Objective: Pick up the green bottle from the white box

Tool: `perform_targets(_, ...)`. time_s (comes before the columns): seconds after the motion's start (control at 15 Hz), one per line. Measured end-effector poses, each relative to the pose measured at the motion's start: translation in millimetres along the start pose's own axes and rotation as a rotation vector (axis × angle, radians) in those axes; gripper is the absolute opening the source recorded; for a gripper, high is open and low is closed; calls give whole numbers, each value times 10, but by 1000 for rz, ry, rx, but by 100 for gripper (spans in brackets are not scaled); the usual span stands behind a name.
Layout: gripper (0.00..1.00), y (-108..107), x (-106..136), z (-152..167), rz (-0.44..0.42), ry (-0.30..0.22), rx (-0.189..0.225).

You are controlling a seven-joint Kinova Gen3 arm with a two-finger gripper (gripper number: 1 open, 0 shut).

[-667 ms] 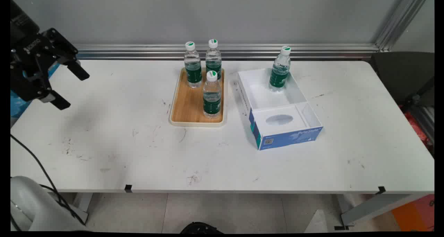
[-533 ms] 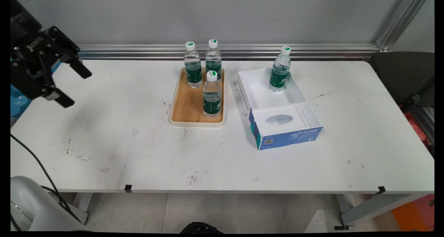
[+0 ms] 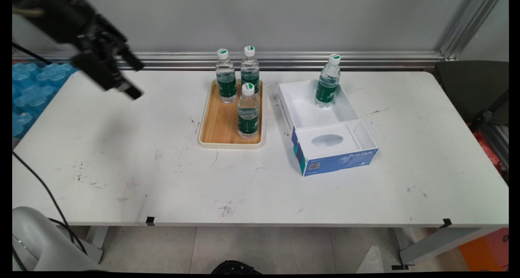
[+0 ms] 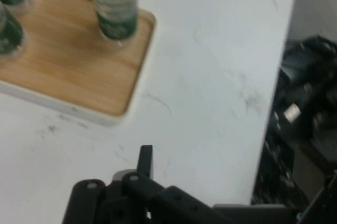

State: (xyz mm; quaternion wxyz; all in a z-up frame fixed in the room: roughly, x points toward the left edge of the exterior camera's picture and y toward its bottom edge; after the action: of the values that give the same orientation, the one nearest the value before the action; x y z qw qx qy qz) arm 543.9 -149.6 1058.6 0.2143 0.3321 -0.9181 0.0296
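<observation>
The gripper [image 3: 132, 78], jaws apart and holding nothing, hangs above the white table [image 3: 122, 168]'s bare far-left stretch, well left of the wooden tray [image 3: 219, 123] with three water bottles [image 3: 248, 111], beyond which an open white box [image 3: 325, 123] holds a fourth bottle [image 3: 327, 83] before the grey wall [image 3: 284, 22].

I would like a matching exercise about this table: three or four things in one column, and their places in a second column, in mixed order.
Things:
1. gripper
2. lone bottle
3. wooden tray
4. blue and white box

Places:
a. under three bottles
b. above the table's far left part, holding nothing
c. right of the tray
d. standing in the box's far end

Pairs: 1-b, 2-d, 3-a, 4-c
</observation>
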Motion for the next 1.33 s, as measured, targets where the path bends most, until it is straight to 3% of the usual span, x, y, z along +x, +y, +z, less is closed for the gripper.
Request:
perform_targets(0.53, 100, -91, 695, 521, -93, 101, 77)
perform_targets(0.87, 100, -246, 1286, 1148, -135, 169, 132)
perform_targets(1.33, 100, -534, 1937, 2025, -166, 229, 181)
